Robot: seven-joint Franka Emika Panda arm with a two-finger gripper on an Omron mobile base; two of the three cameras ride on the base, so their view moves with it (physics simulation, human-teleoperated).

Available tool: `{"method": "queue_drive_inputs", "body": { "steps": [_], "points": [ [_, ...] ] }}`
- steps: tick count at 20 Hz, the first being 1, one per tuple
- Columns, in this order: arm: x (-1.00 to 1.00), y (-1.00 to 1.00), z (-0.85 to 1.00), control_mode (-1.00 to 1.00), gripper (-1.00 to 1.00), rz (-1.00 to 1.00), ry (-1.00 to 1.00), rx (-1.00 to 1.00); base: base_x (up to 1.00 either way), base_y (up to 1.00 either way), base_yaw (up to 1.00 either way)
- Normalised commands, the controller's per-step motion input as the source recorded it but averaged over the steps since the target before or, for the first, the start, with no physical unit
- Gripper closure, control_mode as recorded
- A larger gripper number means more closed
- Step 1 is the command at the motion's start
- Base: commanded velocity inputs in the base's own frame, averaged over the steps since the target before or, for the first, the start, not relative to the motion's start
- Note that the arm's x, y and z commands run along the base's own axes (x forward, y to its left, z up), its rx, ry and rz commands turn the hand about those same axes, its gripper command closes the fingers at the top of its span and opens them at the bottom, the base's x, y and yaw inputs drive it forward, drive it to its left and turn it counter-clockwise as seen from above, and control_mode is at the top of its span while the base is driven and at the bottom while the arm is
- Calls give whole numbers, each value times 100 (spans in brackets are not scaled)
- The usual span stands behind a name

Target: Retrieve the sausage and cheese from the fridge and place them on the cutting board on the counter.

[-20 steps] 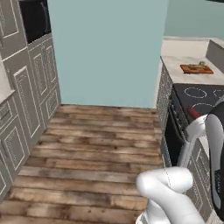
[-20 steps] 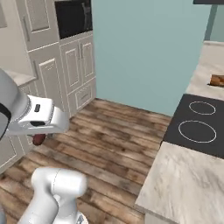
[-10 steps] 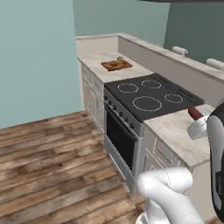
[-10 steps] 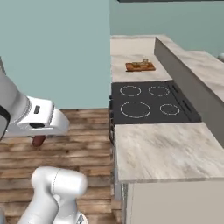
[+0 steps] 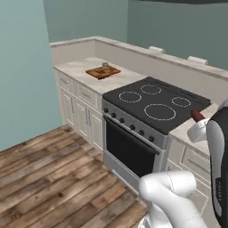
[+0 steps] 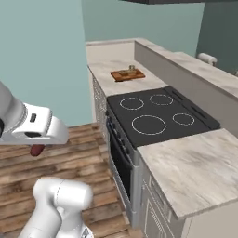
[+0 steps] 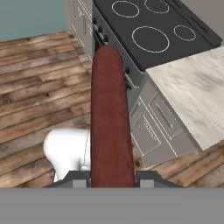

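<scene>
On the far left stretch of the marbled stone counter [image 5: 78, 67] lies the rectangular, striped reddish-brown cutting board [image 5: 103, 71], with a small pale lump on it, too small to tell what it is. To its right sits a flat black glass stove [image 6: 158, 115] with white ring burners. The gripper [image 7: 112, 178] is clamped on the smooth, round-ended red-brown sausage [image 7: 110, 122], above the plank floor [image 7: 39, 83].
</scene>
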Motion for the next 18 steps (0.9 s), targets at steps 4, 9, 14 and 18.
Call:
{"method": "queue_drive_inputs", "body": {
  "steps": [4, 9, 14, 18],
  "points": [
    [0, 0, 0, 100, 100, 0, 0, 0, 95, 99, -33],
    [0, 0, 0, 100, 100, 0, 0, 0, 84, 100, -23],
    [0, 0, 0, 100, 100, 0, 0, 0, 82, 99, -19],
    [0, 0, 0, 100, 100, 0, 0, 0, 81, 91, -19]
  ]
}}
